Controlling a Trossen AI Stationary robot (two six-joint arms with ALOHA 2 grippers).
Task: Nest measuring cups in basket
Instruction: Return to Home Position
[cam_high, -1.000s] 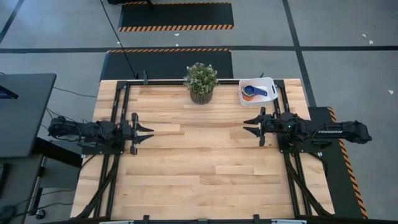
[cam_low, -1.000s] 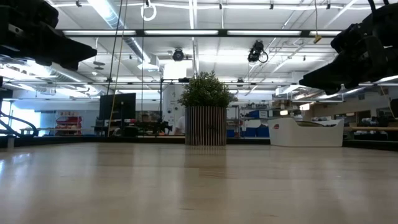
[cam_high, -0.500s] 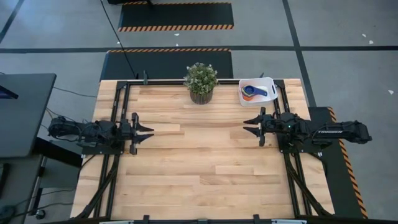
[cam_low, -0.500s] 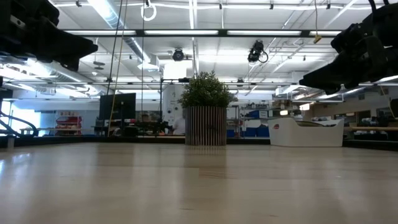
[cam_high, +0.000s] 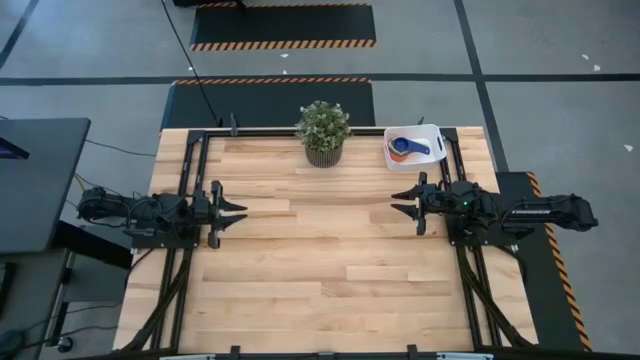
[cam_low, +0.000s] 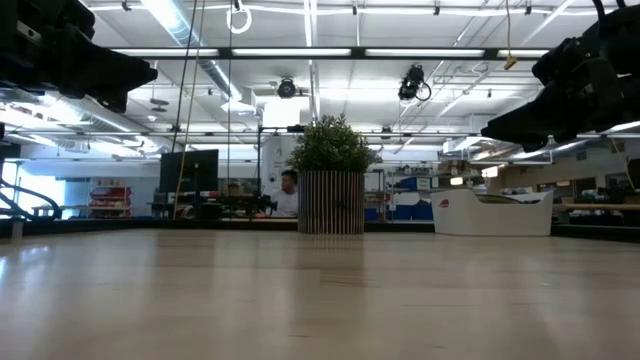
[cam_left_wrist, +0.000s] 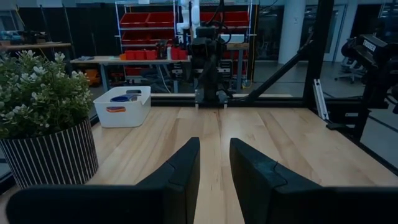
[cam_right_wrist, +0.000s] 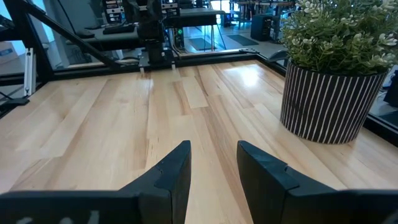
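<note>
The white basket (cam_high: 413, 147) stands at the table's far right and also shows in the left wrist view (cam_left_wrist: 122, 106). Measuring cups lie inside it: a blue one (cam_high: 416, 147) over an orange one (cam_high: 399, 156); others I cannot make out. My left gripper (cam_high: 240, 212) hovers level over the table's left side, open, with nothing between its fingers (cam_left_wrist: 215, 163). My right gripper (cam_high: 398, 202) hovers level over the right side, just near of the basket, open and empty (cam_right_wrist: 214, 163). The two grippers face each other across the table.
A potted green plant (cam_high: 322, 131) in a striped pot stands at the far edge in the middle, left of the basket. Bare wooden tabletop (cam_high: 320, 260) lies between and in front of the grippers. A person (cam_low: 288, 192) shows in the room behind the plant.
My left gripper has turned a little on its wrist while keeping its place, with the same gap between its fingers. A person has come into sight behind the plant in the low view.
</note>
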